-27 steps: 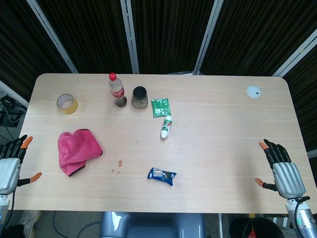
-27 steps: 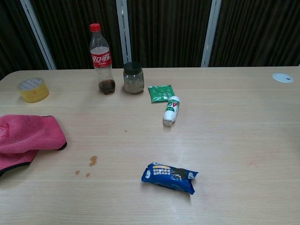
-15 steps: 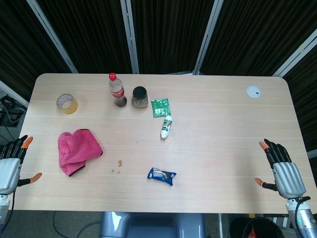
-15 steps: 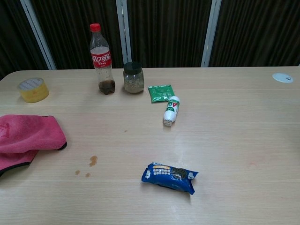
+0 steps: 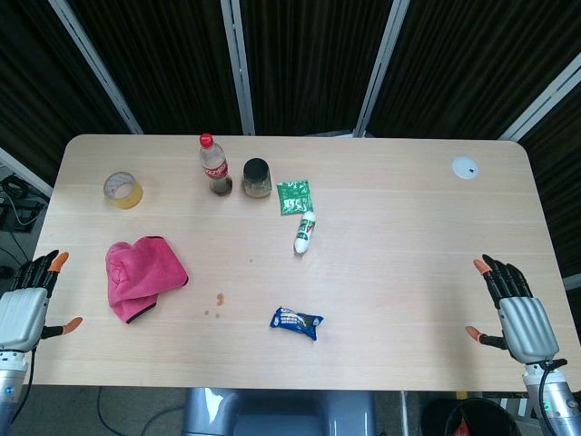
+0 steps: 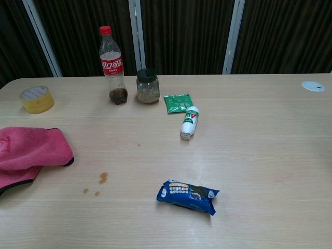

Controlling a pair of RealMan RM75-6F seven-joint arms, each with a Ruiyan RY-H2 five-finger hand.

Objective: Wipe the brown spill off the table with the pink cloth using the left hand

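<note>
A crumpled pink cloth lies on the left part of the wooden table; the chest view shows the cloth at its left edge. Small brown spill drops sit to the right of the cloth, seen closer as brown spots in the chest view. My left hand hovers off the table's left front corner, fingers spread, holding nothing, well left of the cloth. My right hand is at the right front edge, fingers spread and empty. Neither hand shows in the chest view.
A cola bottle, a dark-lidded jar, a green sachet, a small white tube and a yellow tape roll stand toward the back. A blue snack packet lies right of the spill. A white disc is far right.
My left hand has shifted slightly down at the table's corner. Everything on the table is where it was.
</note>
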